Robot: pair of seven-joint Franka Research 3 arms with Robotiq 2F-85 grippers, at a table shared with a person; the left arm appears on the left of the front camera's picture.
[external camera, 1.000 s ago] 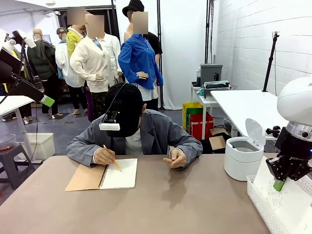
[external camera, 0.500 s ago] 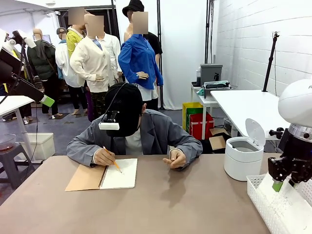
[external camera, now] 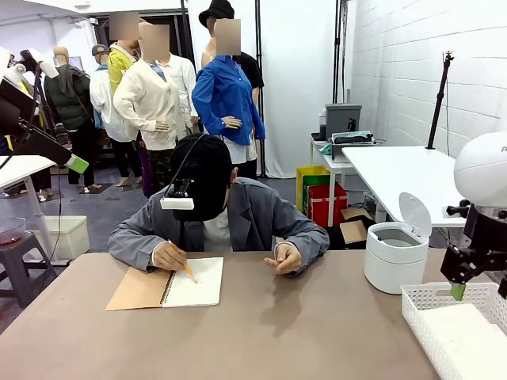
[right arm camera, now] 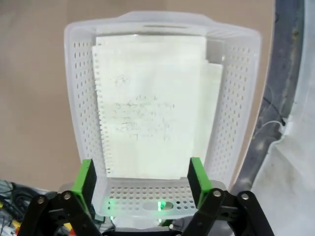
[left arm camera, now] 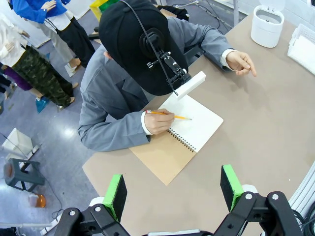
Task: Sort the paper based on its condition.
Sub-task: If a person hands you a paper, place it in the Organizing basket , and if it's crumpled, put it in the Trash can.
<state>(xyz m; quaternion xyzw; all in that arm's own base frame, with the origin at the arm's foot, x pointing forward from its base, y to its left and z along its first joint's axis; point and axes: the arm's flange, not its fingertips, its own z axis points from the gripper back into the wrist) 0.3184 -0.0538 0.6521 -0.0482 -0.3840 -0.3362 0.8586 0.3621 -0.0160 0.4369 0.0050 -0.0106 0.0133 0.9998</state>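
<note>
A flat white sheet of paper [right arm camera: 150, 105] with small holes along one edge and faint scribbles lies in the white perforated basket [right arm camera: 78, 98]; the edge of a second sheet [right arm camera: 214, 93] peeks out under it. My right gripper [right arm camera: 141, 179] hangs open just above the basket's near end, its green pads apart and holding nothing. In the front view that gripper [external camera: 479, 291] hovers over the basket [external camera: 420, 313] at the table's right edge, where the sheet [external camera: 467, 340] lies flat. My left gripper [left arm camera: 173, 191] is open and high above the table's left side.
The person across the table writes with a pencil [external camera: 184, 269] in an open spiral notebook [external camera: 194, 283] with a brown cover. A white bin [external camera: 394, 257] with its lid up stands behind the basket. Bare brown tabletop [external camera: 301, 332] spreads between notebook and basket.
My right gripper opened and let go of the sheet, which dropped from leaning upright to lying flat in the basket. The gripper then rose a little. The person kept writing.
</note>
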